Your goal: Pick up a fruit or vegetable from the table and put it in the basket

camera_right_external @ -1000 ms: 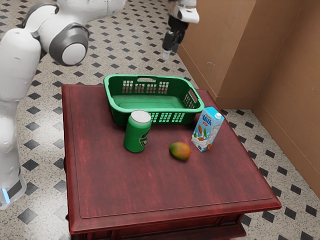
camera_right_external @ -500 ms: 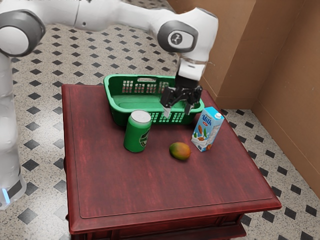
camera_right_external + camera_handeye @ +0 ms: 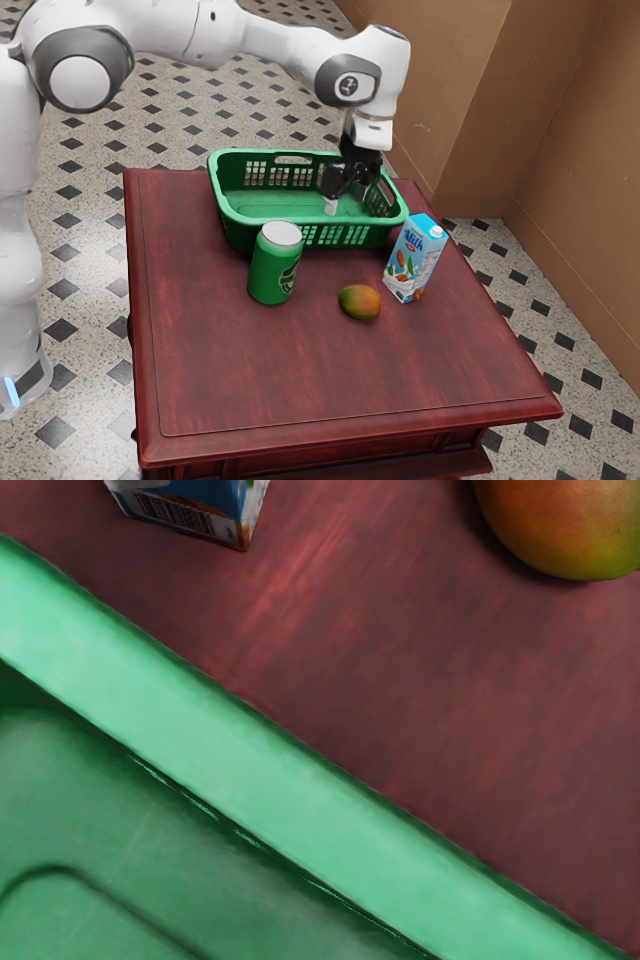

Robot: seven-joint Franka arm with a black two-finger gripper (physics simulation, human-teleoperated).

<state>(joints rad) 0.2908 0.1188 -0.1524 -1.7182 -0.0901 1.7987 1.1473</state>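
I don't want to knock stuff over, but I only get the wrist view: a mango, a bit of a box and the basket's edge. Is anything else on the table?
Observer: Yes, a green can stands on the same side of the basket as the mango.
Operator: Is my claw open?
Observer: Yes, the claw has its fingers apart.
Operator: Is the box standing up?
Observer: Yes, that milk carton is upright.

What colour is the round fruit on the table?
The round mango is mottled orange-red and green, seen best in the wrist view.
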